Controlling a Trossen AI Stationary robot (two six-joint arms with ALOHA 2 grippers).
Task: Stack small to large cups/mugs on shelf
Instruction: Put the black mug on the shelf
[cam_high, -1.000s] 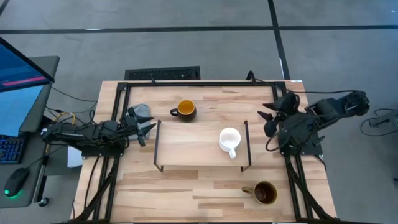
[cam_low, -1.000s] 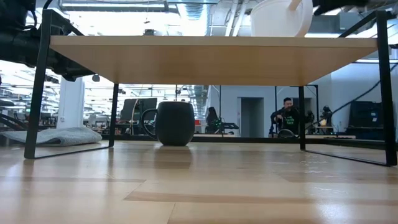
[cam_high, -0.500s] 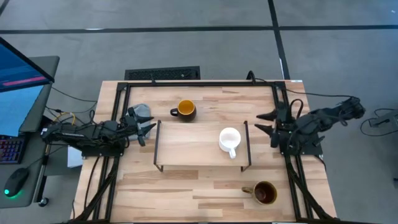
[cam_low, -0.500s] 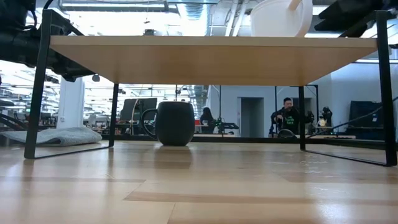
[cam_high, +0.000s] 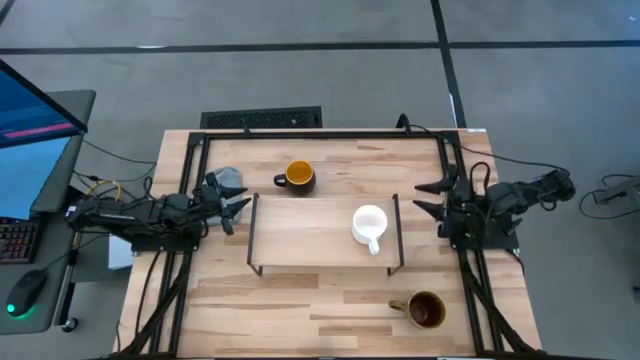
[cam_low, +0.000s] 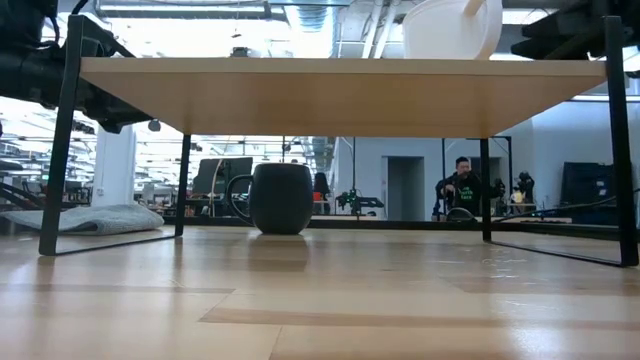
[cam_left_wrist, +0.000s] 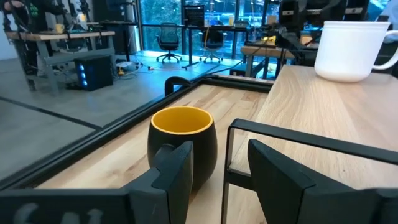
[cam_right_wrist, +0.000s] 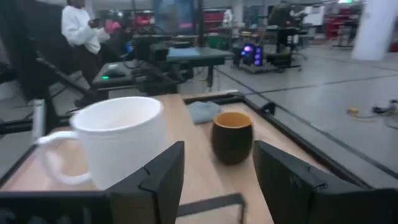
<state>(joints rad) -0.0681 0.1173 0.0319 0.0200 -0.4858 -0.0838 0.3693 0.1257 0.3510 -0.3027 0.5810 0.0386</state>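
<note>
White mug sits on the shelf's right end; from low down I see only its cropped base. Left gripper and right gripper both gape empty at the table's side edges.

From table height I look under the shelf, whose light-wood board spans the view on thin black legs. On the shelf, toward its right end, stands the small white mug, only its lower body showing. Beneath the shelf, on the tabletop behind it, sits the dark mug, with a grey cloth lying beyond the shelf's left legs and a seated person far off in the room.
</note>
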